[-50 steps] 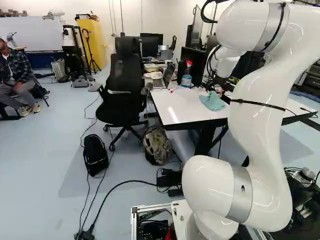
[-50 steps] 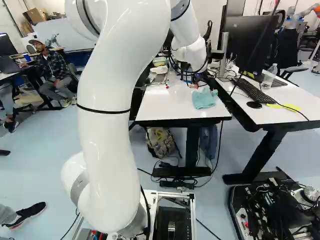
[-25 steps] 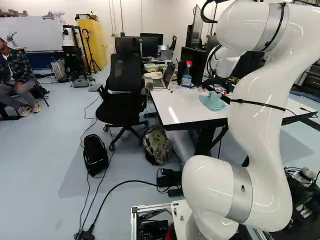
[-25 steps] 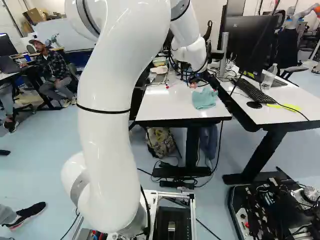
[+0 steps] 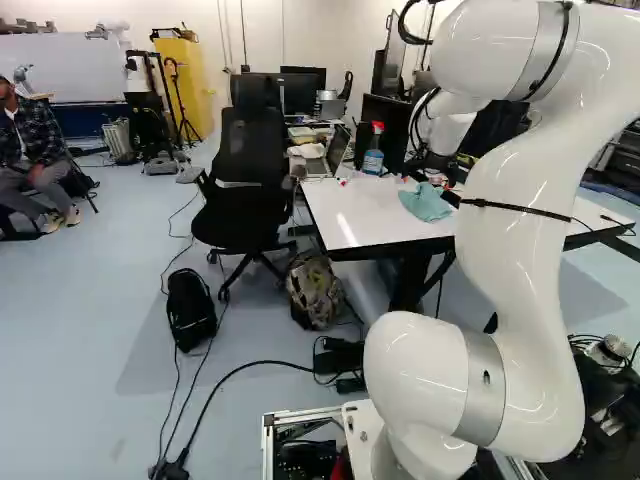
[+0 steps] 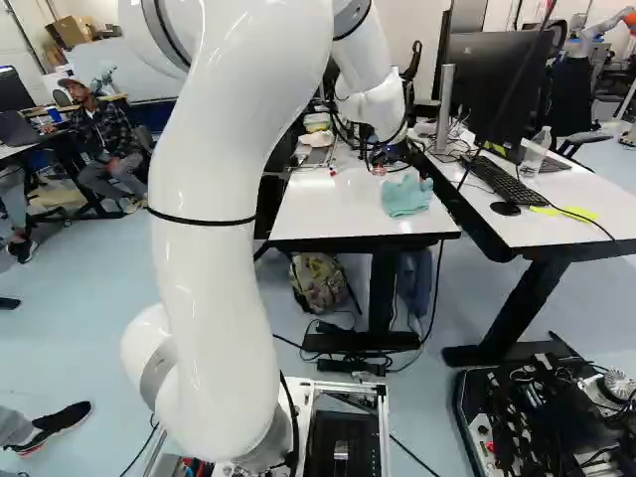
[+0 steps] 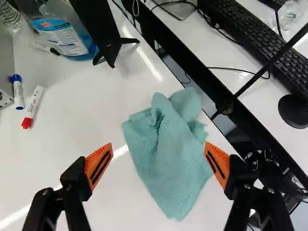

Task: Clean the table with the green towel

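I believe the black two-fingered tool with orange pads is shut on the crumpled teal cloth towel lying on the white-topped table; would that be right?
Not quite: the black two-fingered tool is open, not shut on the towel. The wrist view shows its orange pads standing wide apart. The crumpled teal cloth towel does lie on the white-topped table.

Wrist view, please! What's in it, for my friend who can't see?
A crumpled blue-green towel lies on a white table, with the robot's open tool above it. Nearby are markers and a bottle; a keyboard and mouse sit on the next table.
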